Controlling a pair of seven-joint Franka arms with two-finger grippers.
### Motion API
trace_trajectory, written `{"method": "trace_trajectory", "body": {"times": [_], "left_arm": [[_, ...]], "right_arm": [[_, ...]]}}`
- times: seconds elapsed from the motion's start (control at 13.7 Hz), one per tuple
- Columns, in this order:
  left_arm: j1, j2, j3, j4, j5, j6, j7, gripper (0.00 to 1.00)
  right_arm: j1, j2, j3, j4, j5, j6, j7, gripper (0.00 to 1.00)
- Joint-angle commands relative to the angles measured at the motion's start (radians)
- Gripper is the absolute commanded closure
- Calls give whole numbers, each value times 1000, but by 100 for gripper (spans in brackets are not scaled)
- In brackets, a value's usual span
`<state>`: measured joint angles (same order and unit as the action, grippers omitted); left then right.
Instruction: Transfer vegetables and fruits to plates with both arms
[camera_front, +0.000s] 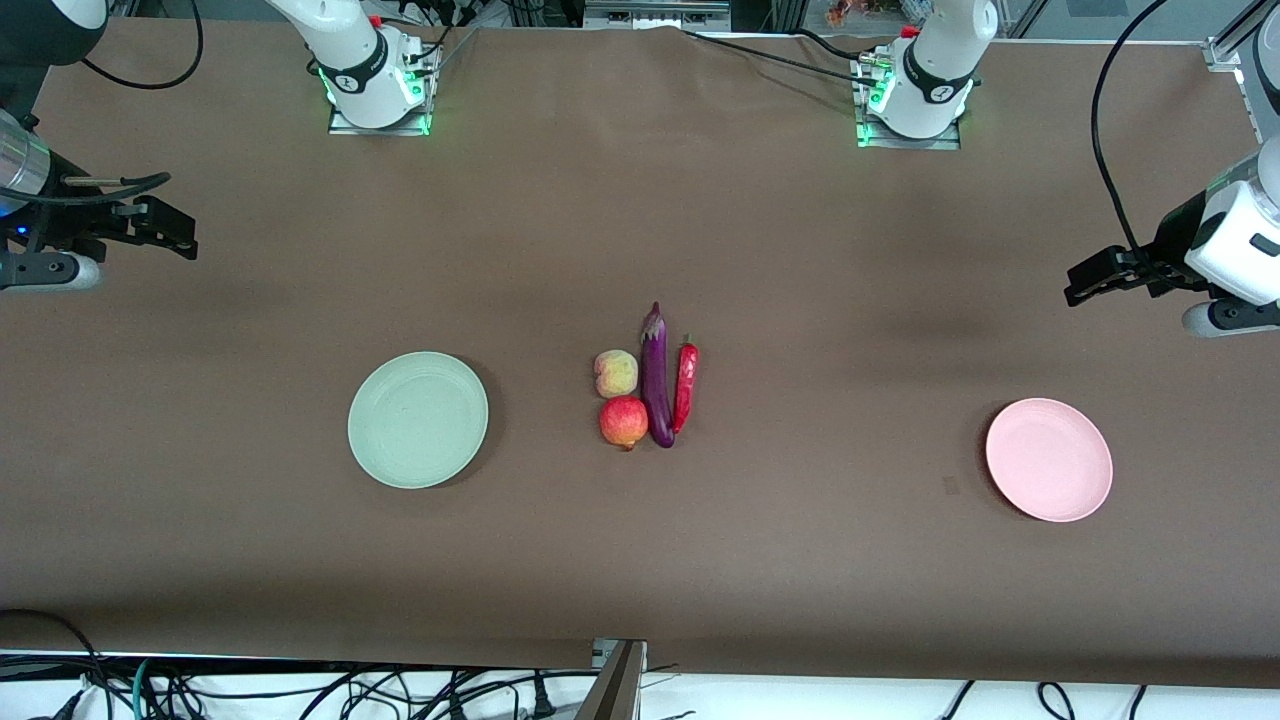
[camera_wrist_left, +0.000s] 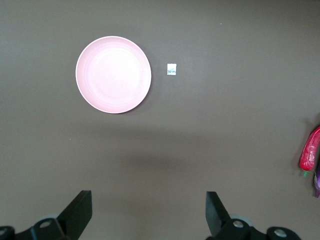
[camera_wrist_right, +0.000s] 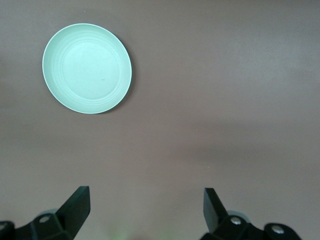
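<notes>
Mid-table lies a glossy eggplant (camera_front: 656, 378); left gripper (camera_wrist_left: 149, 212) and right gripper (camera_wrist_right: 146, 209) fingers apart.

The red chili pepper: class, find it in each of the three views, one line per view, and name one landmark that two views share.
Front view: the red chili pepper lies mid-table beside the eggplant, on the side toward the left arm's end.
Left wrist view: the pepper shows at the picture's edge, partly cut off.
Right wrist view: not in it.
Shared landmark: the pink plate, also in the left wrist view.
</notes>
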<state>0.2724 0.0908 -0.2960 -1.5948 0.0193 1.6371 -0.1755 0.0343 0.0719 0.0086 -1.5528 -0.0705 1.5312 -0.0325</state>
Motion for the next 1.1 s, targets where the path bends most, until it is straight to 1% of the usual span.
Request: {"method": "trace_trajectory", "body": {"times": [0.0, 1.02], "left_arm": [[2, -3, -9, 7, 24, -19, -9, 0], [4, -2, -8, 6, 22, -19, -10, 0]], "right_arm": [[-4, 11, 4, 30, -2, -17, -17, 0], [1, 22, 7, 34, 0, -14, -14, 0]]}}
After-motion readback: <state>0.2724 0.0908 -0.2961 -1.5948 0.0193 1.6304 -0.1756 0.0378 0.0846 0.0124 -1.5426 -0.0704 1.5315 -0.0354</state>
